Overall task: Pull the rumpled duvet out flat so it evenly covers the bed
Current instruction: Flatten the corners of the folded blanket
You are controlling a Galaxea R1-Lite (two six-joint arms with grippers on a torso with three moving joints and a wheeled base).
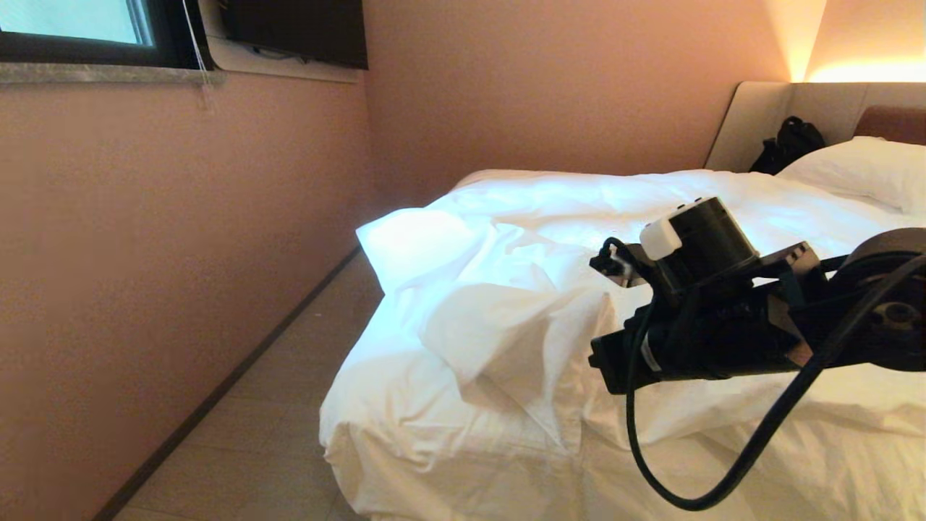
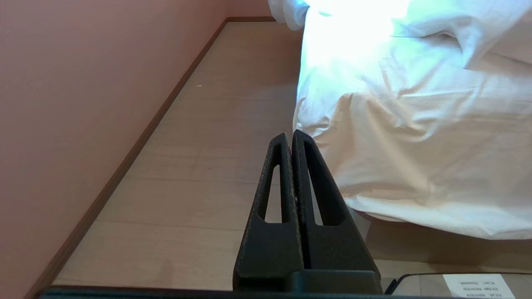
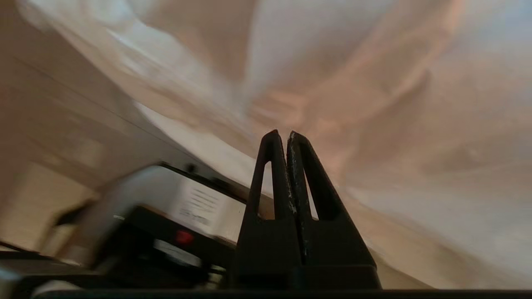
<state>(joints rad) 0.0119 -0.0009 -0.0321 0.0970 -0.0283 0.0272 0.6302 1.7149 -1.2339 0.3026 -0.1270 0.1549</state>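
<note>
Pink walls close in the room, with a window [image 1: 72, 22] high up and a pale floor [image 1: 275, 434] running along the side of the bed [image 1: 759, 116]. At the head of the bed a white pillow [image 1: 861, 170] leans by the padded headboard, and a dark bag [image 1: 788, 145] sits in the corner behind it.

The duvet [image 1: 506, 289] lies on top of the bed, but it is not flat. Near the foot corner it is bunched up in big puffy folds, and one flap is turned back over itself. One corner sticks out to the side, toward the wall. Farther up the bed, nearer the pillow, it looks smoother. So the job looks barely begun: the folds need pulling out, and the cover needs tugging straight so it hangs the same all round.

In the head view, the right arm is up over the near part of the bed. The right gripper [image 3: 282, 135] has its two fingers pressed together with nothing between them, and white cloth fills the view just ahead of it. It has no hold on the duvet yet.

The left gripper [image 2: 289, 135] is held up above the floor, close to the corner of the bed, its fingers pressed together on nothing too. It touches no cloth.
</note>
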